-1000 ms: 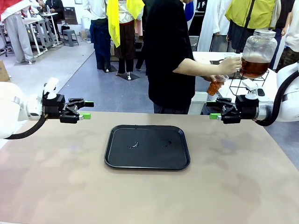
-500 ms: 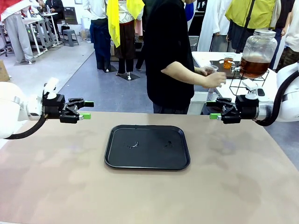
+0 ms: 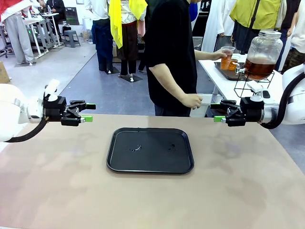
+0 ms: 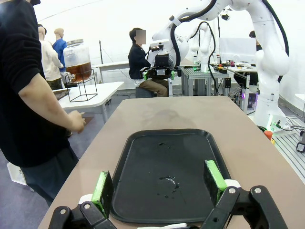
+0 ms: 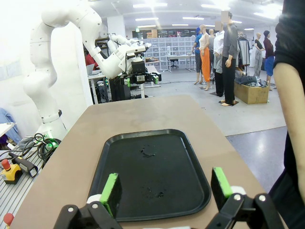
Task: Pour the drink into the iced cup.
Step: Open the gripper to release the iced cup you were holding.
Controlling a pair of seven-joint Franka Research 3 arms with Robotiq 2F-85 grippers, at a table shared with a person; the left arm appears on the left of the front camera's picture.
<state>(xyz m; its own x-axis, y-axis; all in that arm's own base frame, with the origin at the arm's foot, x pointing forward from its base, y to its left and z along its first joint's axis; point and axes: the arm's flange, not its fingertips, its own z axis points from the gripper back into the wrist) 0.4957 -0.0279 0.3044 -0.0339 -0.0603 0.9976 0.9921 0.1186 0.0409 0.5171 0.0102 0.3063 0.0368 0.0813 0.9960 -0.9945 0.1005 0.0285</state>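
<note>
Drink (image 3: 259, 68) in jar (side table); left end effector (image 3: 87, 112), right end effector (image 3: 217, 112) level, wide open, empty.

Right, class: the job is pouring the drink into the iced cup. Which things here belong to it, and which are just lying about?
Belonging to the job:
- the drink in the dispenser jar
- the cup in the person's hand

Just about:
- black tray on the table
- wire stand
- left gripper and right gripper, both open and holding nothing

Tray (image 3: 150, 150) mid-table between both arms; dispenser jar (image 3: 263, 54) behind, far right.
</note>
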